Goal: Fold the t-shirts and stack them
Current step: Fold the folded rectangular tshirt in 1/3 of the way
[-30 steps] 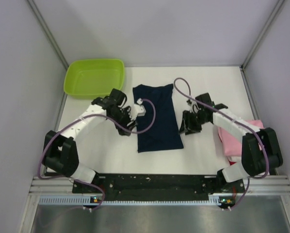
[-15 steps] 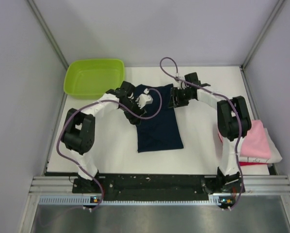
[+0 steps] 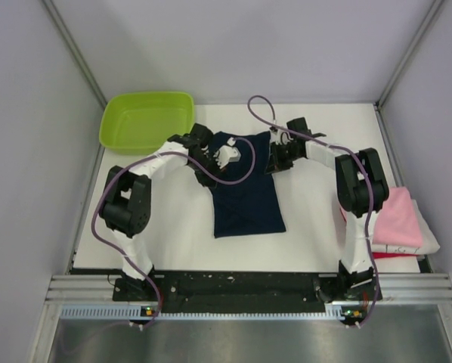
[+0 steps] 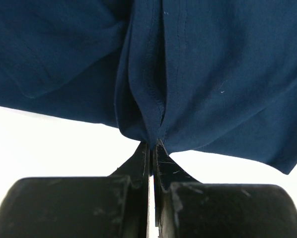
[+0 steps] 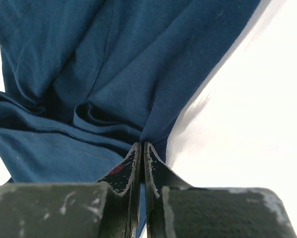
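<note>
— What has just changed?
— Both arms have gone farther up along the shirt's sides, and half a second ago the jaws were still spread. Now they are pressed together. The left gripper pinches a bunched seam of the navy shirt. The right gripper pinches a fold at the opposite side edge.
— Where does the shirt lie?
— In the centre of the top view, on the white table. It is a long strip, with its side edges under the two grippers. The folded pink shirt lies at the right edge, and the green tub is in the upper left.
— And what does that mean for the job?
— I judge the grasp for the next fold is made, so the shirt can likely be folded from there. The cloth looks not yet lifted.
</note>
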